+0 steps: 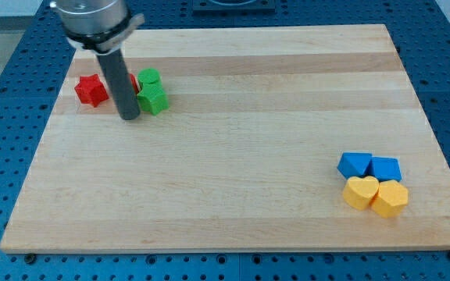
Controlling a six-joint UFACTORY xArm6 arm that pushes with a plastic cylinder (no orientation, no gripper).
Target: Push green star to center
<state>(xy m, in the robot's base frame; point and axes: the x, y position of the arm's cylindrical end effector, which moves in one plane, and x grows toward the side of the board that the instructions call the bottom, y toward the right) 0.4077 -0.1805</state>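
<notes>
The green star [154, 99] lies near the board's upper left, with a second green block [149, 78], rounded in shape, touching it just above. My tip [129, 117] rests on the board right at the star's left side, slightly below it. The rod hides part of another red block [133, 81] behind it. A red star [91, 90] lies to the left of the rod, apart from it.
At the lower right sits a tight cluster: two blue blocks [355, 165] [385, 168] above a yellow heart [360, 191] and a yellow hexagon-like block [390, 198]. The wooden board [225, 218] lies on a blue perforated table.
</notes>
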